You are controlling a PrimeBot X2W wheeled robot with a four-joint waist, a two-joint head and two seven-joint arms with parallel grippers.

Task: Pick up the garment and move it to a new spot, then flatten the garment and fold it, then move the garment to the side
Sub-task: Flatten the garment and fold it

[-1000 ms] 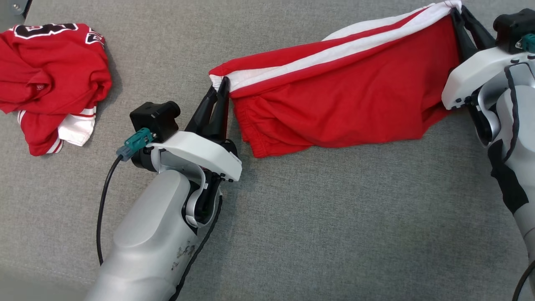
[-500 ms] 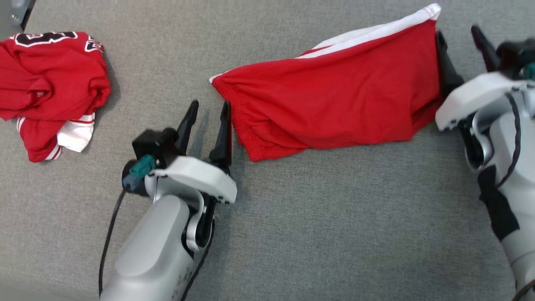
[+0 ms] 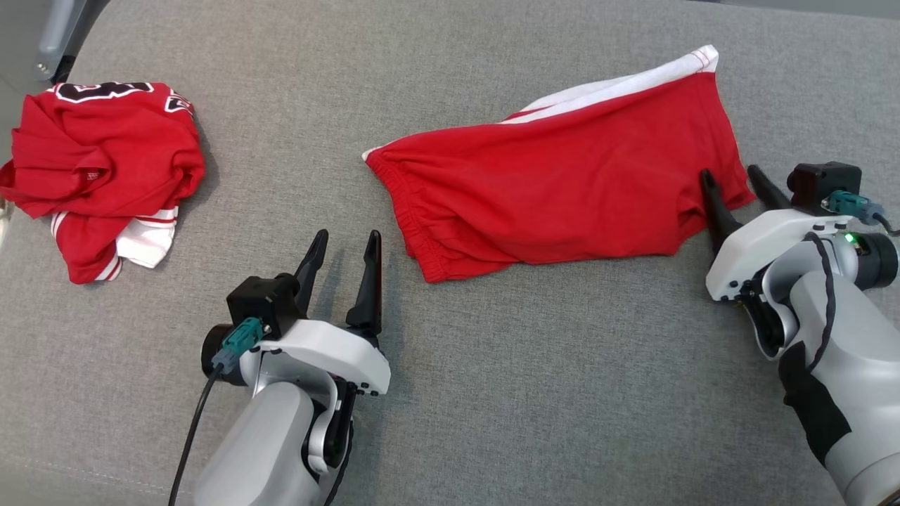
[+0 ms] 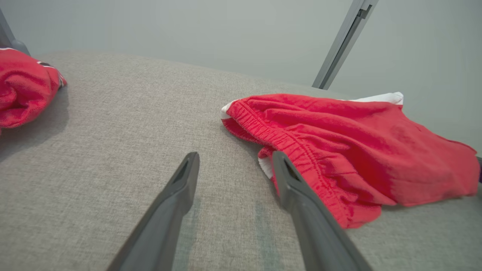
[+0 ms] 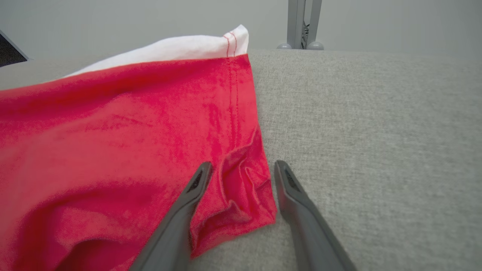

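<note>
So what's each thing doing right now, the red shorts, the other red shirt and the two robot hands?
Red shorts: lying on the grey surface, a bit rumpled, not gripped.
Red shirt: crumpled in a heap at the left, nothing touching it.
Left gripper: open, near the shorts' waistband, holding nothing.
Right gripper: open, fingers either side of the shorts' corner, not pinching it.

Bare near half, cloth heaps at 10 and 1 o'clock

The grey woven-fabric tabletop (image 3: pixel 534 393) lies bare from 4 to 8 o'clock, with a lane toward 12 between the crumpled red jersey with white trim (image 3: pixel 98 161) at 10 and the flat red shorts with a white side stripe (image 3: pixel 562 190) at 1. The spread left hand (image 3: pixel 348 235) stands just clear of the waistband; the spread right hand (image 3: pixel 729 171) straddles the shorts' near corner.
</note>
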